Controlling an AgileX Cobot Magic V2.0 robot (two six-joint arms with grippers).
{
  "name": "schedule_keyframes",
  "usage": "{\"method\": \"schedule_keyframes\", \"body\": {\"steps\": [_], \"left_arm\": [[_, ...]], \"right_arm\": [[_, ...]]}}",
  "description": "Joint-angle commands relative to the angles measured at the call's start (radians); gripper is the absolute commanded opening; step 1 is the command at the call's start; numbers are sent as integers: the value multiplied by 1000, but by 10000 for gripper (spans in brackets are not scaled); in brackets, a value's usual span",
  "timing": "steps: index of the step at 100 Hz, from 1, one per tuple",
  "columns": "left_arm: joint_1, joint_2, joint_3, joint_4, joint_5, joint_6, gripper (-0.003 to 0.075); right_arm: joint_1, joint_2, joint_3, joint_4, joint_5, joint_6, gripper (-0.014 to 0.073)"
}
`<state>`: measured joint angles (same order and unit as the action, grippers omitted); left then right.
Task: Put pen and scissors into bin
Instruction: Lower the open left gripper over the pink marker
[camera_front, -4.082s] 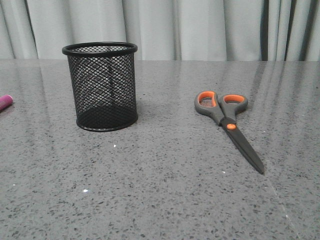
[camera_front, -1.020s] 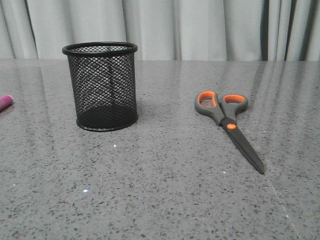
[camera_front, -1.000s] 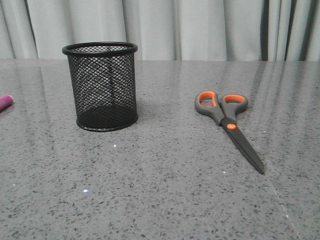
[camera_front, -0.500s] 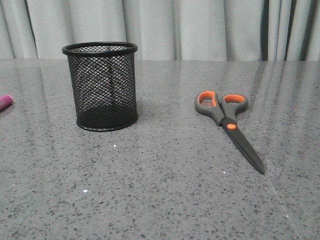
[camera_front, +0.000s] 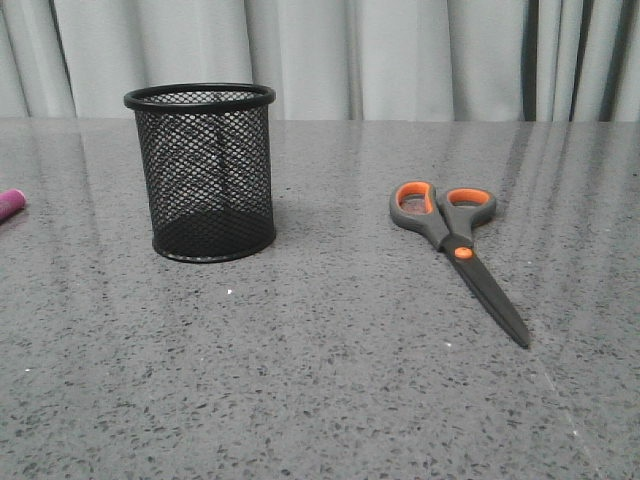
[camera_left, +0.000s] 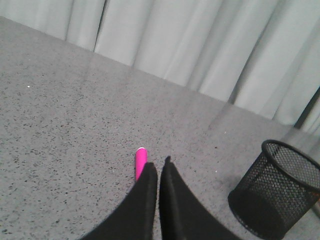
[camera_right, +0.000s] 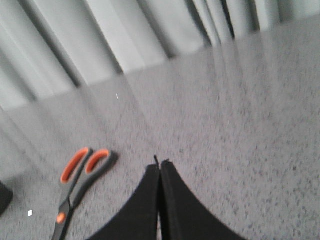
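I see a speckled grey bench (camera_front: 320, 380) with pale curtains (camera_front: 400, 55) behind it. The bin (camera_front: 205, 172), a small black round wire-mesh cup with a solid rolled rim and base, stands upright on the left half of the bench. Through its mesh it looks empty.

The scissors (camera_front: 456, 252) lie flat on the right half, well apart from the bin. Their blades are dark grey and closed, pointing toward me and slightly right. The grey handles have orange-lined loops at the far end, and an orange screw marks the pivot.

The pen (camera_front: 10, 205) is a thick magenta-pink stick, only its end showing at the far left edge of the front view. My left wrist camera shows the pen (camera_left: 141, 163) lying on the bench with its white tip away from me, partly hidden behind my left claw (camera_left: 158, 170). That claw is closed, its two black fingers pressed together, and grips nothing. The bin (camera_left: 277, 192) sits off to the side.

My right claw (camera_right: 159, 170) is likewise closed and empty, above bare bench, with the scissors (camera_right: 77, 187) near it to one side.
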<state>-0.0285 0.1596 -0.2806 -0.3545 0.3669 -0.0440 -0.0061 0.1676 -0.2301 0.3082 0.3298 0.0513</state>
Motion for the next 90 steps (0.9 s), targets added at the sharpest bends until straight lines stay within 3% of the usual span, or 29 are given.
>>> {"method": "schedule_keyframes", "body": {"steps": [1, 30, 54, 62, 69, 80, 90], "left_arm": [[-10, 104, -117, 70, 34, -8, -22], [-10, 381, -368, 91, 289, 106, -21], [-10, 506, -432, 80, 316, 108, -20], [-10, 532, -439, 66, 314, 168, -15], [-10, 554, -439, 31, 306, 233, 31], [-10, 594, -439, -25, 305, 277, 179], [-10, 638, -439, -45, 305, 277, 328]], "right_arm": [[1, 127, -111, -9, 34, 2, -48], [1, 426, -371, -16, 231, 2, -48], [1, 498, -412, -16, 295, 2, -38], [1, 498, -412, -16, 302, -10, 35], [1, 498, -412, -16, 304, -15, 153], [1, 498, -412, -16, 304, -15, 364], [1, 498, -412, -16, 300, -15, 393]]}}
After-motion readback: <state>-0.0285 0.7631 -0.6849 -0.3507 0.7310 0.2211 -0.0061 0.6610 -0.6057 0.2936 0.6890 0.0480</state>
